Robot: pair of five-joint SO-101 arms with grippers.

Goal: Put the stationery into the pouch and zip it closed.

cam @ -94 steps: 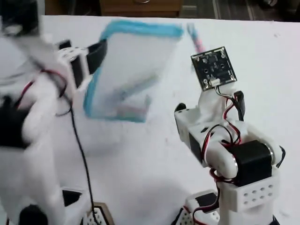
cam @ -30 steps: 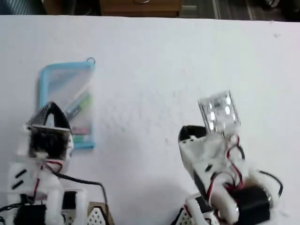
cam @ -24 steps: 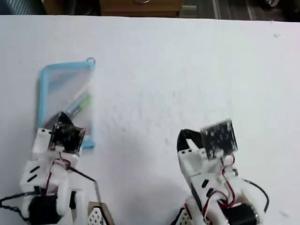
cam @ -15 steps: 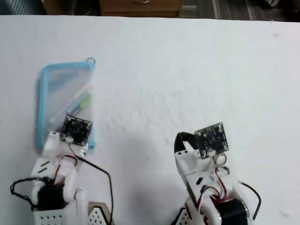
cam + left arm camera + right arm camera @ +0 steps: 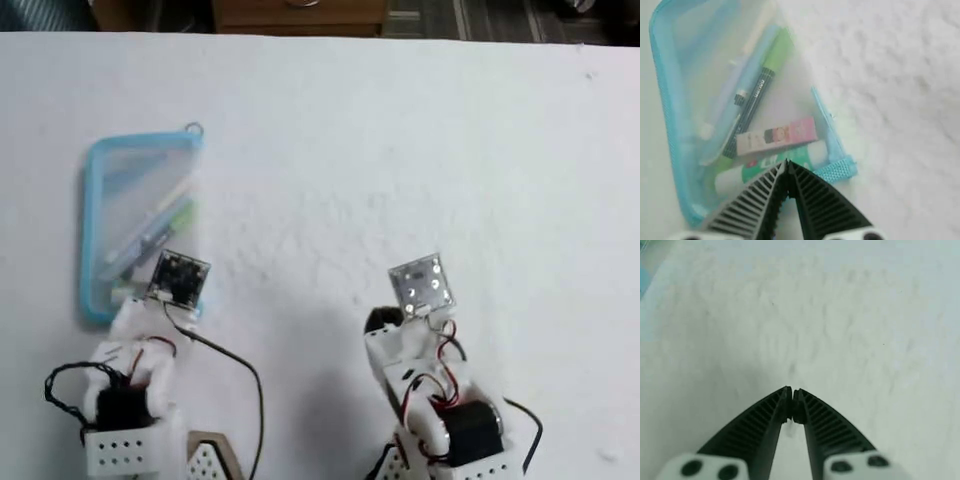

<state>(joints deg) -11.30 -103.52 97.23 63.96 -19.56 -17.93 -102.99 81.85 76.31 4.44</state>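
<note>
Near the left edge of the tabletop (image 5: 420, 140) lies the pouch (image 5: 88, 230), flat, with pens (image 5: 752, 107), a pink eraser (image 5: 777, 136) and a green-and-white tube (image 5: 805, 152) inside it. Over its near end hangs the left gripper (image 5: 786, 170), jaws pressed together, tips above the tube. Well apart, by the middle of the near edge, the right gripper (image 5: 791, 395) sits over the tabletop, jaws likewise pressed together.

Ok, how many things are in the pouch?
5: white pen, blue pen, green marker side by side; pink eraser and glue stick by the left gripper. Others may be hidden.
</note>
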